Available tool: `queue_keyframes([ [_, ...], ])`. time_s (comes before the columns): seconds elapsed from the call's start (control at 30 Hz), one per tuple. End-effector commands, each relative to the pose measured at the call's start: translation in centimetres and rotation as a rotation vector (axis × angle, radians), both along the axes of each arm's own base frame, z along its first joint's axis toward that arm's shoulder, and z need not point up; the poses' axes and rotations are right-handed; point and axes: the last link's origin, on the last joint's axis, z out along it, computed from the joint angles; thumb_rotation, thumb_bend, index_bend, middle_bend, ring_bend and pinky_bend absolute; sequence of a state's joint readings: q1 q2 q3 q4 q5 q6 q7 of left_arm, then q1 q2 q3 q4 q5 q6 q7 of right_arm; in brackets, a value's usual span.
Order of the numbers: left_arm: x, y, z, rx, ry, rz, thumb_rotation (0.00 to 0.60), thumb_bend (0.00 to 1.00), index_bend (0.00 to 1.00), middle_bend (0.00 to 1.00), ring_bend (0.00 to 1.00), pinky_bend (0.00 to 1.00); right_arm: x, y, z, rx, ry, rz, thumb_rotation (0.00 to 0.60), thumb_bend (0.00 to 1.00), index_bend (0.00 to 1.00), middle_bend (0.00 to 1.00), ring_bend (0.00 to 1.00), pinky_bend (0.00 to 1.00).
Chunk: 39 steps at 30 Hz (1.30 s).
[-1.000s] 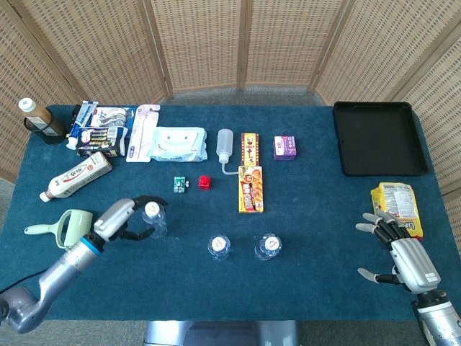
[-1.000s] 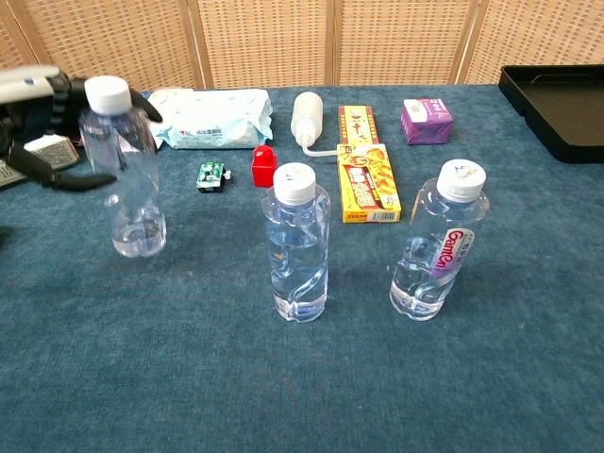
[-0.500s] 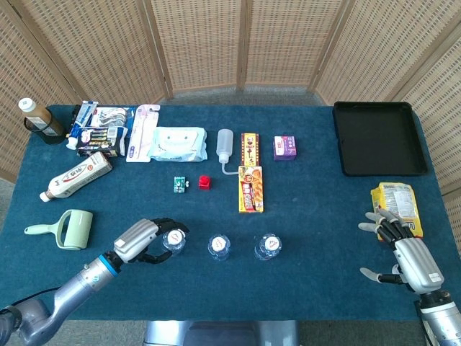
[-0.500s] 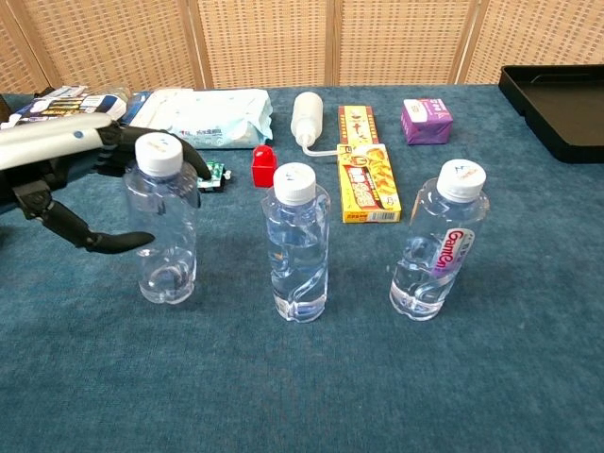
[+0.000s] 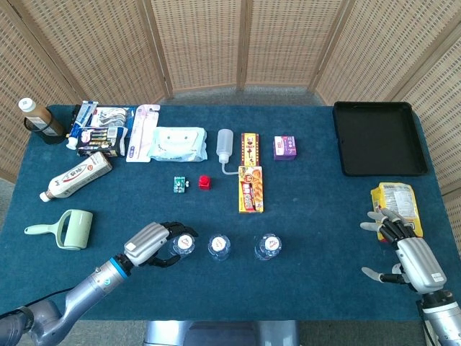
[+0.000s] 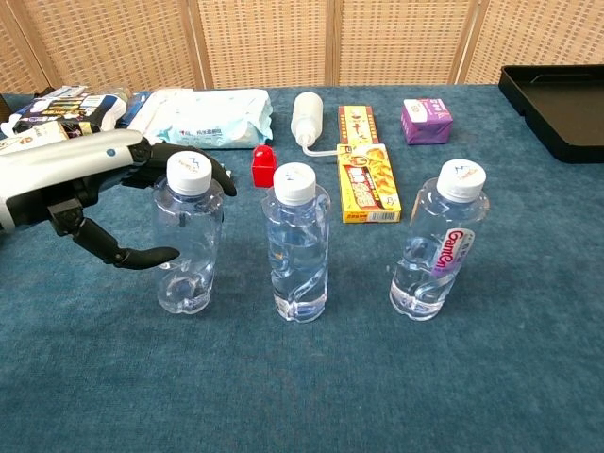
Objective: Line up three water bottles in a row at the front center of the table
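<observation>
My left hand (image 6: 94, 203) wraps the left bottle (image 6: 189, 236), fingers curled behind and thumb in front, keeping it upright on the desk (image 6: 302, 377) beside the middle bottle (image 6: 298, 245). With the labelled bottle (image 6: 439, 243) they form a row at the front center. My right hand (image 5: 403, 249) hovers with fingers spread, holding nothing, well clear so it cannot knock the row.

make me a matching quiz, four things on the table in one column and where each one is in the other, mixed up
Things:
1. black tray
2. purple box
3. red cap
4. brown bottle

Places:
A. far left corner
B. far right corner
C. mid-table, beside a small green item
D. just right of the long yellow boxes

Pairs: 1-B, 2-D, 3-C, 4-A
</observation>
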State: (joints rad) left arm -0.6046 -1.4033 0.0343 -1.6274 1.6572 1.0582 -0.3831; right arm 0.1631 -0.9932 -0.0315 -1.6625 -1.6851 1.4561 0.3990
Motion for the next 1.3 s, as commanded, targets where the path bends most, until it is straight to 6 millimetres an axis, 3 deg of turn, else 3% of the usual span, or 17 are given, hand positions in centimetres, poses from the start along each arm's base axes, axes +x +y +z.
queue_keyframes([
  [0.03, -0.1, 0.0, -0.2, -0.004, 0.006, 0.002, 0.6, 0.43, 0.45, 0.45, 0.29, 0.35, 0.0, 0.0, 0.0, 0.001, 0.0, 0.0, 0.6, 0.0, 0.25, 0.14, 0.05, 0.0],
  [0.3, -0.2, 0.0, -0.6, -0.028, -0.008, 0.016, 0.6, 0.41, 0.44, 0.41, 0.22, 0.33, 0.0, 0.0, 0.0, 0.001, 0.001, 0.001, 0.6, 0.0, 0.25, 0.14, 0.05, 0.0],
  [0.5, -0.7, 0.0, -0.4, -0.059, -0.045, 0.024, 0.6, 0.35, 0.2, 0.13, 0.02, 0.23, 0.0, 0.0, -0.1, 0.003, 0.003, 0.0, 0.6, 0.0, 0.25, 0.14, 0.05, 0.0],
  [0.63, -1.0, 0.1, -0.5, -0.064, -0.033, 0.022, 0.6, 0.33, 0.09, 0.01, 0.0, 0.18, 0.0, 0.0, -0.1, 0.004, 0.005, 0.001, 0.6, 0.0, 0.25, 0.14, 0.05, 0.0],
  [0.77, -1.1, 0.1, -0.5, -0.069, -0.024, 0.023, 0.6, 0.31, 0.0, 0.0, 0.0, 0.16, 0.0, 0.0, -0.2, 0.005, 0.007, 0.001, 0.6, 0.0, 0.25, 0.14, 0.05, 0.0],
  [0.97, -1.4, 0.1, -0.1, -0.052, -0.03, 0.022, 0.6, 0.28, 0.0, 0.0, 0.0, 0.16, 0.0, 0.0, -0.2, 0.005, 0.009, 0.0, 0.6, 0.0, 0.25, 0.14, 0.05, 0.0],
  [1.3, -3.0, -0.2, 3.0, 0.005, -0.039, 0.032, 0.6, 0.2, 0.0, 0.0, 0.0, 0.14, 0.1, 0.0, -0.1, 0.005, 0.011, 0.006, 0.6, 0.0, 0.25, 0.14, 0.05, 0.0],
])
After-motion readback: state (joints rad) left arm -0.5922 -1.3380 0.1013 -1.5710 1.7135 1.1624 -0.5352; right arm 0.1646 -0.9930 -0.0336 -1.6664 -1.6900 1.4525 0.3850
